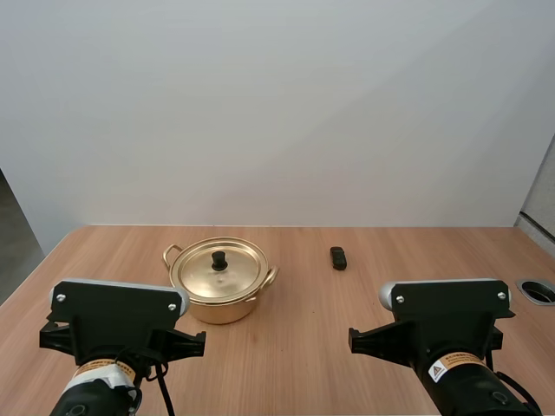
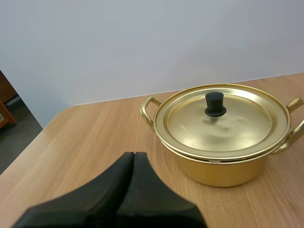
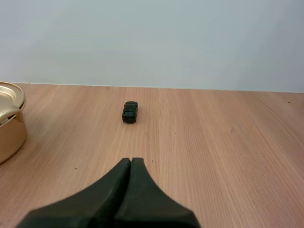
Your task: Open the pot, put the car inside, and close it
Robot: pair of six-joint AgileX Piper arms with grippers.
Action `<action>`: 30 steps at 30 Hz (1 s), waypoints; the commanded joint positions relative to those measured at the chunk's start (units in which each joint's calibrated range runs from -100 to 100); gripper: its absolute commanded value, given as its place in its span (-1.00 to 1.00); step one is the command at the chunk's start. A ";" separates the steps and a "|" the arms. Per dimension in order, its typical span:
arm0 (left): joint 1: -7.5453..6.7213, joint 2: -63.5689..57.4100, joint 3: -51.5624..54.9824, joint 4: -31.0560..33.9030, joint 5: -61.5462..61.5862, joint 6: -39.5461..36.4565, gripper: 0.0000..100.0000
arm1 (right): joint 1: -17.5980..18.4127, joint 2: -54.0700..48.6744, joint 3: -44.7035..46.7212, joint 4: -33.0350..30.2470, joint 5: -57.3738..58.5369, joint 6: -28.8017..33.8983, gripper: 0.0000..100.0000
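A golden pot point(image 1: 223, 290) with two side handles stands left of the table's middle, and its lid point(image 1: 218, 269) with a black knob point(image 1: 218, 259) sits on it. A small dark toy car point(image 1: 338, 257) lies on the wood to the pot's right. In the left wrist view my left gripper point(image 2: 134, 154) is shut on nothing, its fingers pressed into one wedge short of the pot point(image 2: 223, 137). In the right wrist view my right gripper point(image 3: 130, 160) is likewise shut and empty, well short of the car point(image 3: 129, 111), with the pot's edge point(image 3: 10, 118) off to the side.
The wooden table point(image 1: 295, 347) has its left edge near the pot's side and a round cable hole point(image 1: 538, 290) at its right edge. A pale wall stands behind the table. Both arm bases sit at the near edge.
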State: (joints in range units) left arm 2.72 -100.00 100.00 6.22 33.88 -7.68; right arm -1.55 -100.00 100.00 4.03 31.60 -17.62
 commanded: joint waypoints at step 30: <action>1.35 25.79 -41.45 -37.09 30.06 42.40 -1.00 | 0.02 9.02 -31.41 -4.03 6.85 -10.70 -1.00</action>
State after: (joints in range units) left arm 3.99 -92.40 64.27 -3.78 36.09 2.95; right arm -1.55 -94.34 69.47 -19.64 36.90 -12.57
